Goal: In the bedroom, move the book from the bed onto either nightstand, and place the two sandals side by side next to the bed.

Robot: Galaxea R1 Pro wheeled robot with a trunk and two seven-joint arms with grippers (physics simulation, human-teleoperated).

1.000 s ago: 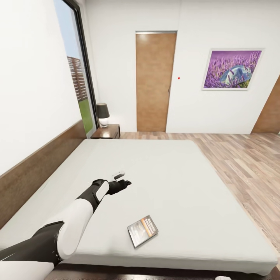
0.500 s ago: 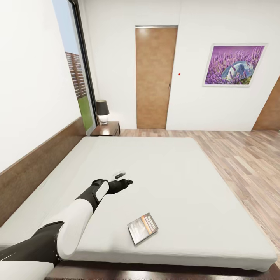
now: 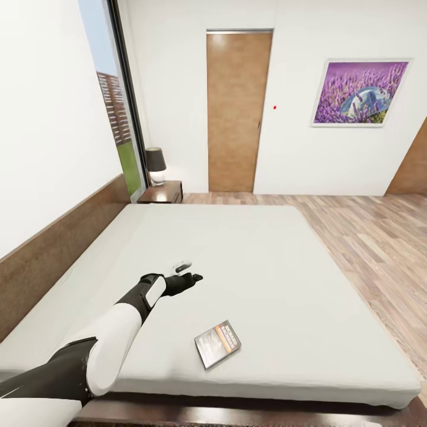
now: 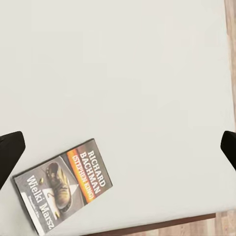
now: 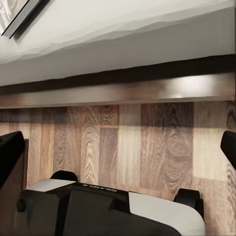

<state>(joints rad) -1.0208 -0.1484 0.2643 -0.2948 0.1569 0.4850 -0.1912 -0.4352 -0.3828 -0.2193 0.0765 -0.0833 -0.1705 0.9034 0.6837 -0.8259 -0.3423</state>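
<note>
Nothing is done yet: the book lies on the bed, left gripper fingers wide apart above the mattress, holding nothing; right fingers also wide

Head: high at side of bed, facing door wall.
Left wrist: above mattress, looking down.
Right wrist: low, facing bed frame.
Shared: book.

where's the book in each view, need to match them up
Head view: book lies near the mattress's front edge, beside the left arm.
Left wrist view: book, cover up, low in the picture.
Right wrist view: book corner, in the picture's corner.
Shared landmark: the bed frame's dark wood edge.
</note>
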